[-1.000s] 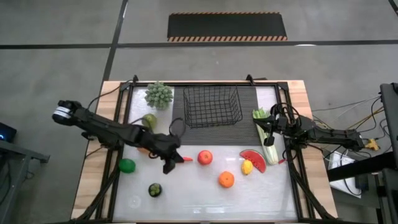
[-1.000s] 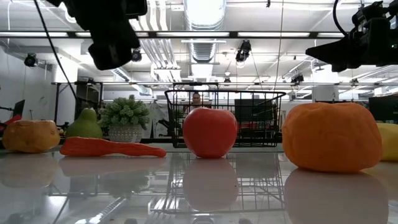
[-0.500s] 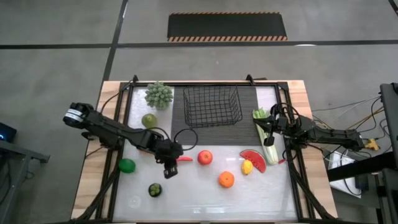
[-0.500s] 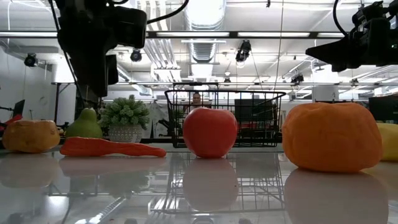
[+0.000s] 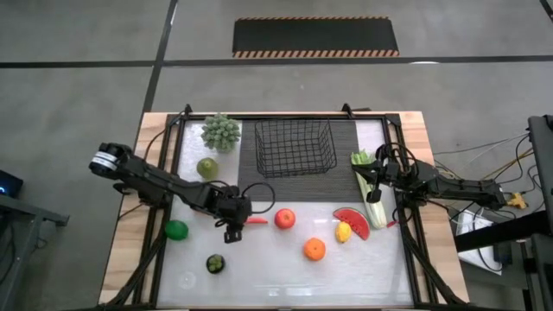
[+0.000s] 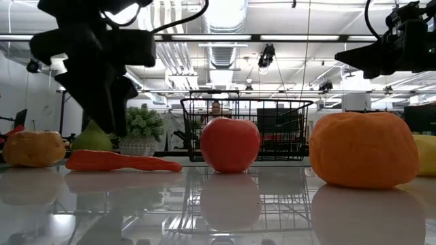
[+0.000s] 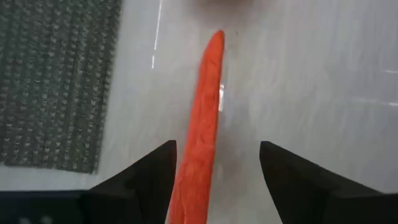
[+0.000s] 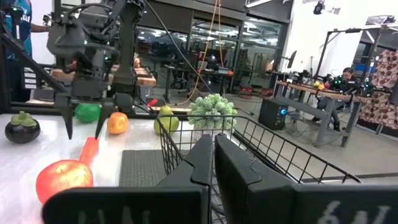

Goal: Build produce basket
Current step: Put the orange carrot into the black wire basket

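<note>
The left pincer (image 5: 233, 226) hangs over the carrot (image 7: 202, 134), fingers spread wide on each side of it. The right pincer (image 5: 373, 174), pressed closed, waits by the desk's right edge. The basket (image 5: 295, 147) sits near the back edge.

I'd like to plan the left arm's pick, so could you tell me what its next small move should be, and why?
Probably lower the left gripper and close on the carrot. Its open fingers already straddle the carrot, which lies flat on the table, and the basket holds no produce.
</note>
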`<control>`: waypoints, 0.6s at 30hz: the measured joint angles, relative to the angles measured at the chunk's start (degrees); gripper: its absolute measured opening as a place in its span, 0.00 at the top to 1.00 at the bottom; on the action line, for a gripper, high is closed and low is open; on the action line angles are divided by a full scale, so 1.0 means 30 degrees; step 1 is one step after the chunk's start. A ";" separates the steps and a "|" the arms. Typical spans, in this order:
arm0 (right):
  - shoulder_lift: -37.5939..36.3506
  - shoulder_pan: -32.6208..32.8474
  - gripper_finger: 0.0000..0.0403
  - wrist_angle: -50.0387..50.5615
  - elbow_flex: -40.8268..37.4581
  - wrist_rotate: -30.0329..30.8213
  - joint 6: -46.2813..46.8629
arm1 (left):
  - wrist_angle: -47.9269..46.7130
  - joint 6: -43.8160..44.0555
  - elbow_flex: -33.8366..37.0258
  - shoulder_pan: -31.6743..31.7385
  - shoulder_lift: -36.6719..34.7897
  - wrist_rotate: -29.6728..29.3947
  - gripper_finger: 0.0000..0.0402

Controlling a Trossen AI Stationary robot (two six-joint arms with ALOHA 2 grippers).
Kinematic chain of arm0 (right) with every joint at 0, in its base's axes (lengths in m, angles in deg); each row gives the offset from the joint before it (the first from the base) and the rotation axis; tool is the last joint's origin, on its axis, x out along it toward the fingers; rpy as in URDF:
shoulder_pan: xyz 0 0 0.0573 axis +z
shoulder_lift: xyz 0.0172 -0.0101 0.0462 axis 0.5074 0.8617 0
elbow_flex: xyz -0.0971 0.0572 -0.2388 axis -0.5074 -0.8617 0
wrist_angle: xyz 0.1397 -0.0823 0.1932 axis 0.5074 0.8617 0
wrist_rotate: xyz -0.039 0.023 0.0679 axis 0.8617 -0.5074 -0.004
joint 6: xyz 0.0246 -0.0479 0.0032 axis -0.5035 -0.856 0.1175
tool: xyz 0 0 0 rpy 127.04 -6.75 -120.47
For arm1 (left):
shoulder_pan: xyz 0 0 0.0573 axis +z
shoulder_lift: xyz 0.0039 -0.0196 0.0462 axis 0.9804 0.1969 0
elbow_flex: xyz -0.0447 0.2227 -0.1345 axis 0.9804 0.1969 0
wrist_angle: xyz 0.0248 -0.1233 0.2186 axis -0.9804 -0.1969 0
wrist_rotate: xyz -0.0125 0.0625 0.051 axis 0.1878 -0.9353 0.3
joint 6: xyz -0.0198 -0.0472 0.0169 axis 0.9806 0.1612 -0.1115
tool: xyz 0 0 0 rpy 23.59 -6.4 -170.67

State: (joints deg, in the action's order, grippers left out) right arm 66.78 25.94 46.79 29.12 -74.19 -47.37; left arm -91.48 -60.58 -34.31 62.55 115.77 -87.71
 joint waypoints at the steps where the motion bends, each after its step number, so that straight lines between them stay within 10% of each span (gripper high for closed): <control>1: 0.0000 0.0001 0.98 0.0010 0.0000 0.0000 0.0000 | -0.0046 -0.0007 0.0053 0.0006 0.0094 0.0051 0.46; 18: 0.0000 0.0007 0.98 0.0062 0.0002 0.0007 0.0007 | 0.0482 -0.0082 0.0201 -0.0079 0.2539 0.0942 0.56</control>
State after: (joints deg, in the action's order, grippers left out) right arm 66.78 25.96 46.98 29.12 -74.17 -47.35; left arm -90.04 -60.83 -33.71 62.31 123.38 -84.88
